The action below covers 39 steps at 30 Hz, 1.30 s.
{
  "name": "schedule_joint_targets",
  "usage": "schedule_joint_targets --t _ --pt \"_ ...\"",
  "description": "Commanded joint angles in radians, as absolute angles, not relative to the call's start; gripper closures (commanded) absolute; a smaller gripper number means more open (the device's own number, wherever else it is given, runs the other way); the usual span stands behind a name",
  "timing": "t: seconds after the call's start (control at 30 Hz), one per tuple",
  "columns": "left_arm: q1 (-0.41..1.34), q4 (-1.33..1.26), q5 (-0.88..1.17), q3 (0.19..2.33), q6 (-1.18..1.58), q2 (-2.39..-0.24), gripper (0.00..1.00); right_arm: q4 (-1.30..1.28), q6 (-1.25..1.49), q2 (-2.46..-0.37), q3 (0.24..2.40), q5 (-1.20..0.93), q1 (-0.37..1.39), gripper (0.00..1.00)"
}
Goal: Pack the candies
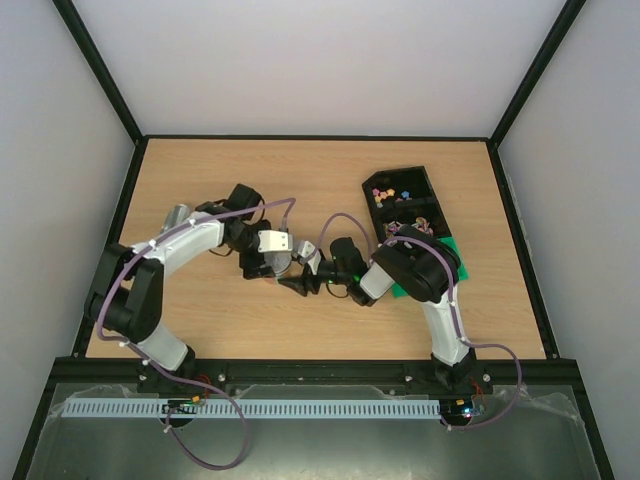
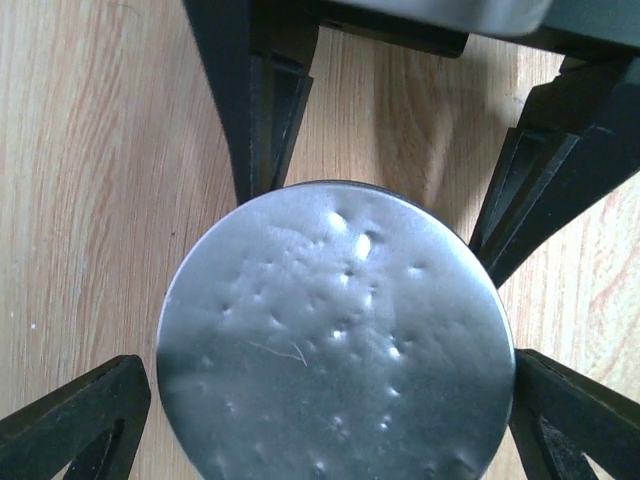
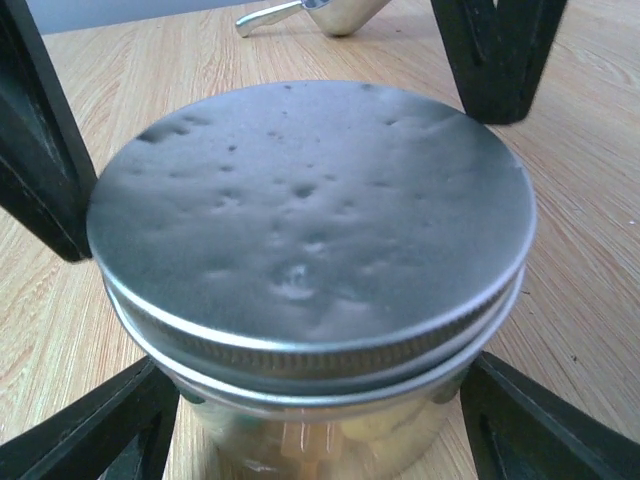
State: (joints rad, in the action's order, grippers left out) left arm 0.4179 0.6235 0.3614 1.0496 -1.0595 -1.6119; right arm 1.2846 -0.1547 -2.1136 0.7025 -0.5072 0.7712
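Note:
A clear jar [image 3: 320,435] with a dented metal lid [image 3: 310,210] stands on the table centre [image 1: 280,263]. My right gripper [image 3: 320,420] is shut on the jar's body below the lid; it also shows in the top view [image 1: 296,276]. My left gripper [image 2: 335,400] grips the lid [image 2: 335,340] by its rim from above [image 1: 268,260]. Blurred yellowish pieces show through the jar wall; I cannot tell what they are. Bright mixed-colour candies [image 1: 383,190] lie in a black compartment tray [image 1: 425,182] at the right.
A metal scoop [image 3: 320,12] lies on the table beyond the jar, at the left in the top view [image 1: 178,214]. A green mat [image 1: 447,250] lies under the tray's near end. The right arm's elbow [image 1: 415,265] overhangs the tray.

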Motion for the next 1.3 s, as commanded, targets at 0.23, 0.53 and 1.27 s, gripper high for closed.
schedule_joint_targets --t 0.23,0.53,1.27 --pt "0.367 0.505 0.400 0.858 -0.860 -1.378 0.01 1.320 -0.105 -2.132 0.702 -0.566 0.791 0.05" --pt "0.294 0.500 0.484 0.930 -0.591 -1.453 0.01 1.259 -0.094 -2.152 0.776 -0.605 0.790 0.02" --pt "0.429 0.460 0.250 0.847 -0.371 -1.406 0.01 1.274 -0.099 -2.187 0.803 -0.499 0.836 0.14"
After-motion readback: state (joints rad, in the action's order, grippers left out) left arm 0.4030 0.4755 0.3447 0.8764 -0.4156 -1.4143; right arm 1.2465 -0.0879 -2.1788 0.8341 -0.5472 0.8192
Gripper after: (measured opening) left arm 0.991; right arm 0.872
